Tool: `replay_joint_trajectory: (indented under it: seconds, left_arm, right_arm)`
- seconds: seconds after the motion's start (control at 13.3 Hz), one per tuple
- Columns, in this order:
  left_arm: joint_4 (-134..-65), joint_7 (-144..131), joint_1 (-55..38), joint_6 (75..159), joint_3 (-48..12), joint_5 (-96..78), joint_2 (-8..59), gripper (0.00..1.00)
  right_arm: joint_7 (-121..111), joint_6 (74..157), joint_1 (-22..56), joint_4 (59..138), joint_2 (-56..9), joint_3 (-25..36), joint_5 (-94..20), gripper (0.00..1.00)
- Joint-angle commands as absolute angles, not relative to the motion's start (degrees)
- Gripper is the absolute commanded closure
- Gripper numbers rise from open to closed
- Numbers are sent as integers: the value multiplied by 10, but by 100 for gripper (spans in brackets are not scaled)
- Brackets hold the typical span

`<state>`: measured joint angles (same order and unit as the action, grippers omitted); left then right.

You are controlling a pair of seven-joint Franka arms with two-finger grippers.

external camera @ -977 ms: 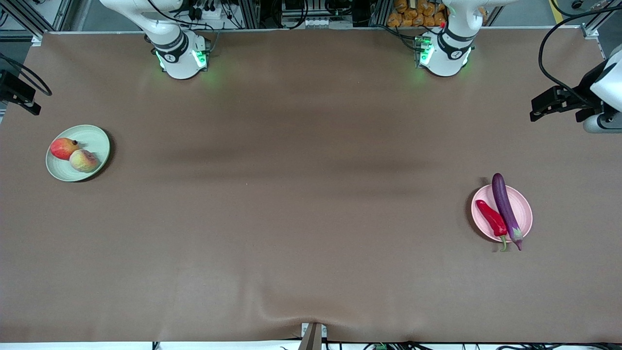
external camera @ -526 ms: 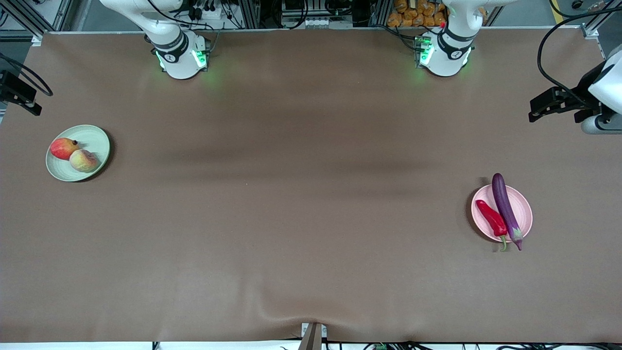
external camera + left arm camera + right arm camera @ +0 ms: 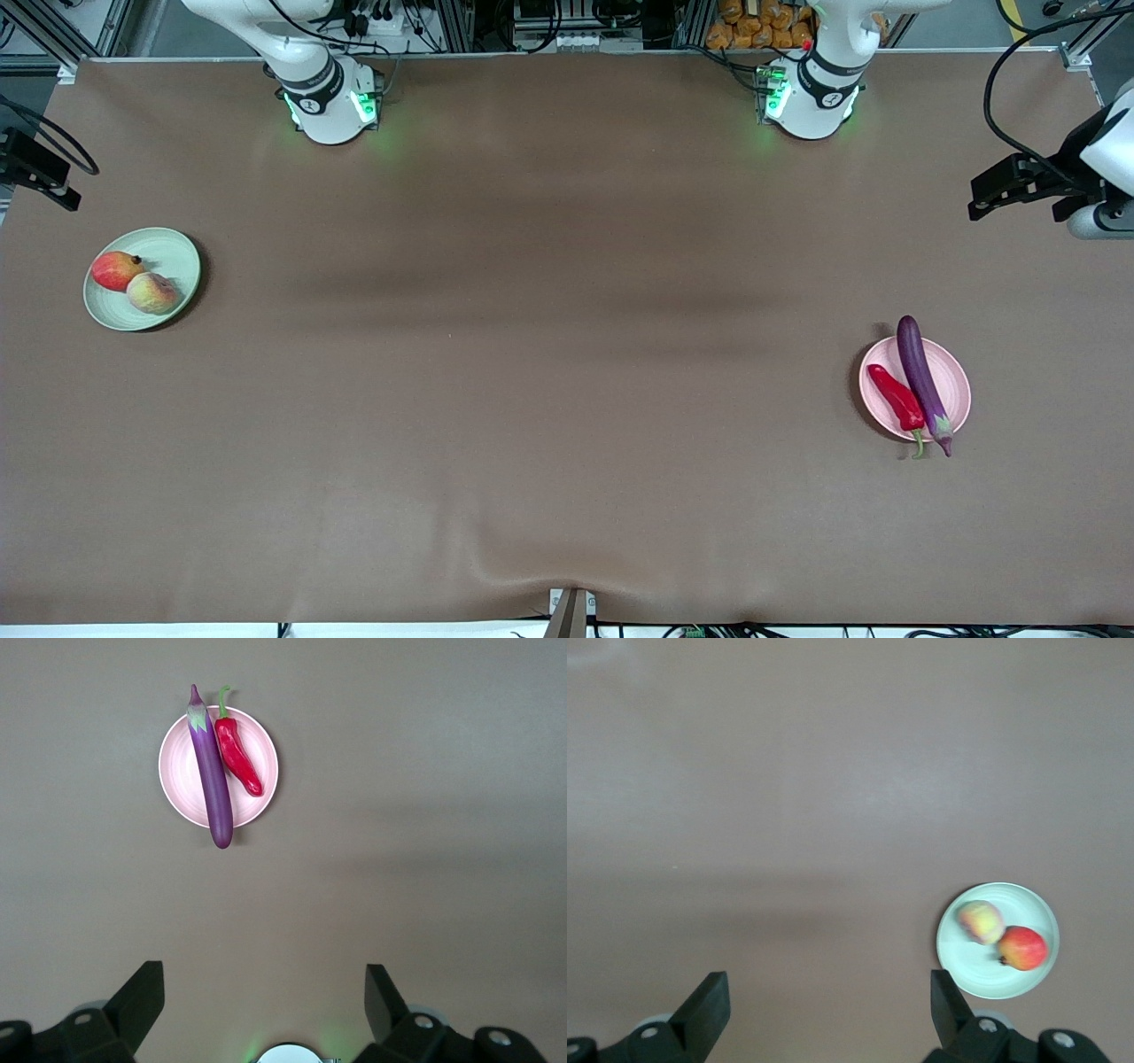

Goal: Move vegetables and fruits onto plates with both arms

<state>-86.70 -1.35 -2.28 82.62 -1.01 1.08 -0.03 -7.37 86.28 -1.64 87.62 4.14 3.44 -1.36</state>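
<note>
Brown desk (image 3: 567, 399) carries pomegranate (image 3: 116, 270) and peach (image 3: 152, 292) plated near the right arm's edge, eggplant (image 3: 922, 383) and chili (image 3: 897, 399) plated near the left's, both jaws raised, spread apart, empty

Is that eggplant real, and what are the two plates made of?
The eggplant looks like moulded plastic: an even, glossy purple skin, though the view can't rule out real. The pink plate and green plate look like matte plastic or melamine, flat pastel with faint concentric rings.

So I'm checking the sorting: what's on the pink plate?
On the pink plate lie the purple eggplant and the red chili pepper, side by side, their stem ends overhanging the rim. The plate surface beneath them is only partly covered.
</note>
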Motion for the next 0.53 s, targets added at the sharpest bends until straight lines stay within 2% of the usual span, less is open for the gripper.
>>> replay_joint_trajectory:
  seconds: [0.0,0.45]
  left_arm:
    - [-866,-8,-25,803,-2,4,-18,0]
    - [-866,-8,-24,802,-3,4,-18,0]
  right_arm:
    - [-68,854,-27,861,33,30,-34,0]
    - [-66,824,-25,864,33,30,-36,0]
